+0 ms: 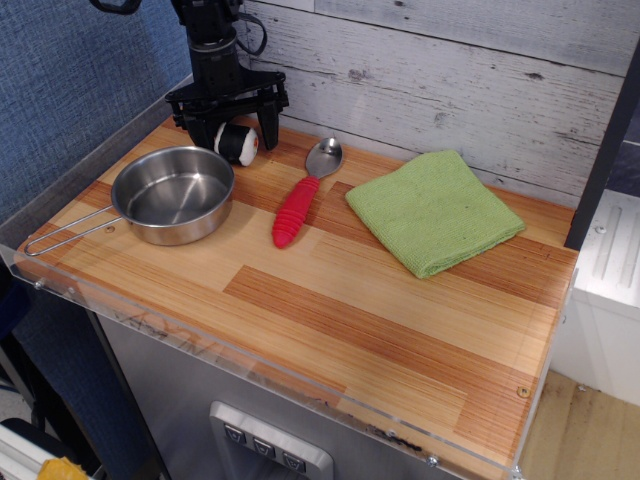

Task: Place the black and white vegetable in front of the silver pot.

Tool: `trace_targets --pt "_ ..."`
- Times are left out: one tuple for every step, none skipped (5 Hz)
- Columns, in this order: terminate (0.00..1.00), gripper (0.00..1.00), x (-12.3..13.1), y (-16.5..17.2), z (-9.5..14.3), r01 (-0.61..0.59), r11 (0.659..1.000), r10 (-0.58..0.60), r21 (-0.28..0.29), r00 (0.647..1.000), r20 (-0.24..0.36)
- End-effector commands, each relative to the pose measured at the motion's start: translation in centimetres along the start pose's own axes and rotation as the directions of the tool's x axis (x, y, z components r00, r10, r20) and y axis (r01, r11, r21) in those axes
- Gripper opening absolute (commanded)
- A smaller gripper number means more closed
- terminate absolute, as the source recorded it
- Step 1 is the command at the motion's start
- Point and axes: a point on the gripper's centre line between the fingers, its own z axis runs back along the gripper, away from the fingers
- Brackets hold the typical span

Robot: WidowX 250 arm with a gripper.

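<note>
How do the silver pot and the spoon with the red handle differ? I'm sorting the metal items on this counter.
The silver pot is a wide, shallow round pan; the spoon is slim, with a small oval bowl. The pot's handle is a bare thin wire loop pointing toward the counter's front-left edge; the spoon's handle is thick, red and ribbed. The pot stands upright on its base, while the spoon lies flat, bowl toward the wall. Both have shiny metal bowls and rest on the wooden counter.

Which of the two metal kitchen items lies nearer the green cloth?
The spoon, with its red ribbed handle; the silver pot sits farther left, beyond it from the green cloth.
</note>
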Motion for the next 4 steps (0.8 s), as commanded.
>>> trace_targets --pt "0.00 1.00 0.8 -1.0 8.2 0.012 0.998 -0.001 -0.069 0.988 0.155" --pt "0.00 1.00 0.3 -1.6 9.9 0.027 0.994 -0.008 -0.106 0.985 0.173" --pt "0.00 1.00 -0.8 -2.5 12.9 0.059 0.989 -0.032 -0.136 0.981 0.192" --pt "0.00 1.00 -2.0 -3.2 14.8 0.090 0.984 -0.057 -0.151 0.977 0.205"
